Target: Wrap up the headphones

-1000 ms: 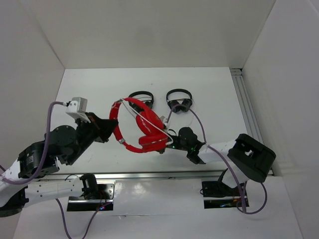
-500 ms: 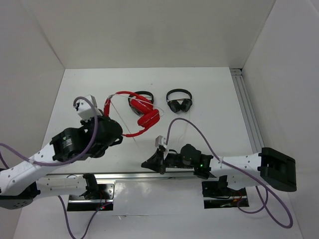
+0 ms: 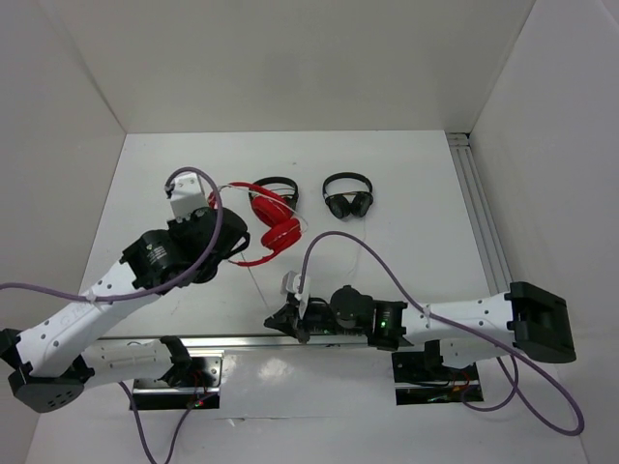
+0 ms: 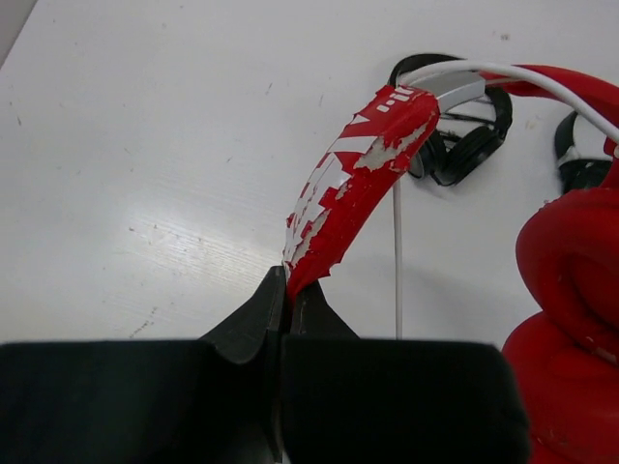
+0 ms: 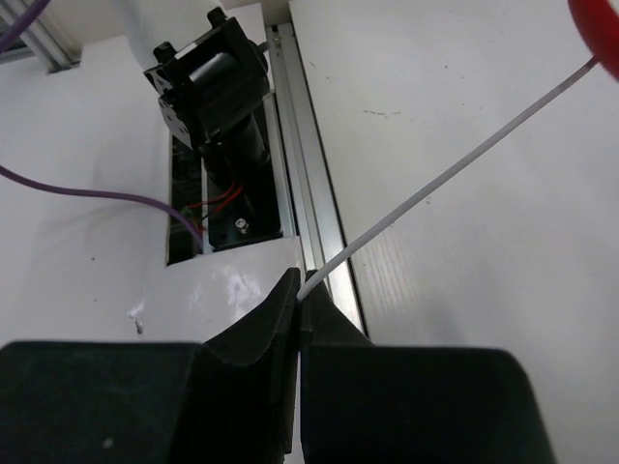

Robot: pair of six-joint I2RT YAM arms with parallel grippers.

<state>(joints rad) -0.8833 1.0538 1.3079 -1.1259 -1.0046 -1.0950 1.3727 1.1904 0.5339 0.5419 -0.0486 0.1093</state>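
The red headphones hang lifted over the table's middle left, cups together. In the left wrist view my left gripper is shut on the middle of their headband, whose red cover is peeling. The padded cups hang at the right. Seen from above, my left gripper is just left of the cups. The thin white cable runs taut from the headphones to my right gripper, which is shut on it. From above, that right gripper is at the table's near edge.
Two small black headphones lie at the back: one alone, the other partly behind the red pair. An aluminium rail lies under the right gripper, and the left arm's base to the left of it. White walls enclose the table.
My left arm has carried the headphones back and left. My right gripper has pulled away from them, leftwards to the near edge, drawing the white cable out.
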